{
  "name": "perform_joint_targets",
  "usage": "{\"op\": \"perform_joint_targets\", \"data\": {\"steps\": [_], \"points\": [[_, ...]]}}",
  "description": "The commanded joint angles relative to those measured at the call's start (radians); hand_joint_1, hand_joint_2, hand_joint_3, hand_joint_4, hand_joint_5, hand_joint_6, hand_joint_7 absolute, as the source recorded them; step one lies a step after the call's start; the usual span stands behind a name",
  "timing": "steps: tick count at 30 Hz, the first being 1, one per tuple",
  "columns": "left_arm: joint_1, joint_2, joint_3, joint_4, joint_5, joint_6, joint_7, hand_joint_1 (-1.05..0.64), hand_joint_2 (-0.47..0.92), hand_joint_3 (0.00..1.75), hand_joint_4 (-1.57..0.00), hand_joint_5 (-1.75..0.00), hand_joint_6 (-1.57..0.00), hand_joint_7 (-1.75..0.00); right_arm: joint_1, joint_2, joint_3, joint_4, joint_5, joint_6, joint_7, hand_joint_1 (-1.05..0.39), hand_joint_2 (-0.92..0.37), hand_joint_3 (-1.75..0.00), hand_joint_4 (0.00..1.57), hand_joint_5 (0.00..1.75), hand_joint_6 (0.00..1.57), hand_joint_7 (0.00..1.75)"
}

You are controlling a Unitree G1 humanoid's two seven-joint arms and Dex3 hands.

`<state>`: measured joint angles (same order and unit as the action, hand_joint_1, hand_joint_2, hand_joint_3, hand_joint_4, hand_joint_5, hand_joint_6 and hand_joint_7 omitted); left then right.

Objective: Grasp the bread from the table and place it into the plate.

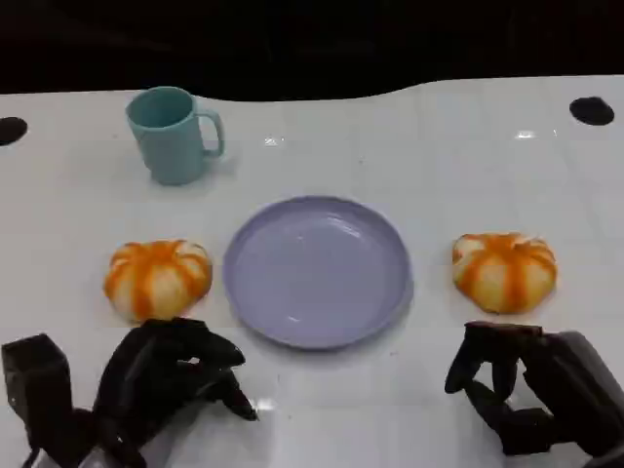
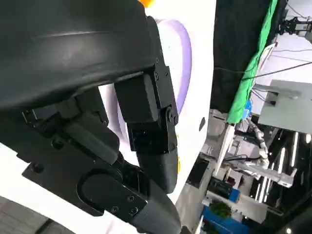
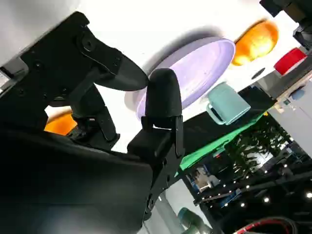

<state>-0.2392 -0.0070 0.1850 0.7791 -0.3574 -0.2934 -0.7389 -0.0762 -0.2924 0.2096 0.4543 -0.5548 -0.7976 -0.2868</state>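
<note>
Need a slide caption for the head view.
Both hands empty near purple plate, flanked by two bread rolls.

The left hand (image 1: 166, 375) sits at lower left, the right hand (image 1: 517, 385) at lower right, both empty, the right hand's fingers nearly closed.

Table: a glossy white tabletop (image 1: 439, 166) with faint glare spots.
Marks on table: a black round spot (image 1: 592, 110) near the far right edge, another black spot (image 1: 10, 129) at the far left edge.
Behind table: a black backdrop (image 1: 312, 39) along the far edge.
Drape: a bright green cloth (image 2: 253, 68) hanging beside black fabric.
Room beyond: grey metal frames and equipment (image 2: 282, 105), blurred.
Plants: dark green foliage (image 3: 256, 146).
Light: small ceiling lights (image 3: 265, 199) in a dim area.
</note>
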Motion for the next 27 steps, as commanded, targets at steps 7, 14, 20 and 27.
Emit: {"op": "perform_joint_targets", "data": {"steps": [7,14,20,27], "points": [[-0.011,0.018,0.009,0.016,-0.003,0.005,-0.004,-1.05,0.71,0.00,-1.57,-0.58,-1.57,-0.20,-0.009,-0.007,-0.003,0.007,0.008,0.001,-0.003,-0.21,-0.36,-1.28,0.86,1.75,0.82,1.37],[-0.010,0.017,0.009,0.016,-0.001,-0.001,-0.004,-1.05,0.71,0.00,-1.57,-0.58,-1.57,-0.20,-0.009,-0.007,-0.002,0.012,0.004,-0.006,-0.010,-0.21,-0.36,-1.29,0.87,1.75,0.82,1.39],[-0.012,0.020,0.010,0.019,0.000,-0.001,-0.008,-1.05,0.71,0.00,-1.57,-0.57,-1.57,-0.20,-0.010,-0.005,-0.001,0.011,0.007,-0.003,-0.006,-0.21,-0.36,-1.29,0.87,1.75,0.81,1.38],[-0.013,0.019,0.010,0.021,0.001,-0.001,-0.006,-1.05,0.71,0.00,-1.57,-0.57,-1.57,-0.20,-0.014,-0.006,-0.003,0.023,0.018,-0.019,-0.005,-0.20,-0.39,-1.21,0.85,1.74,0.84,1.23]]}}
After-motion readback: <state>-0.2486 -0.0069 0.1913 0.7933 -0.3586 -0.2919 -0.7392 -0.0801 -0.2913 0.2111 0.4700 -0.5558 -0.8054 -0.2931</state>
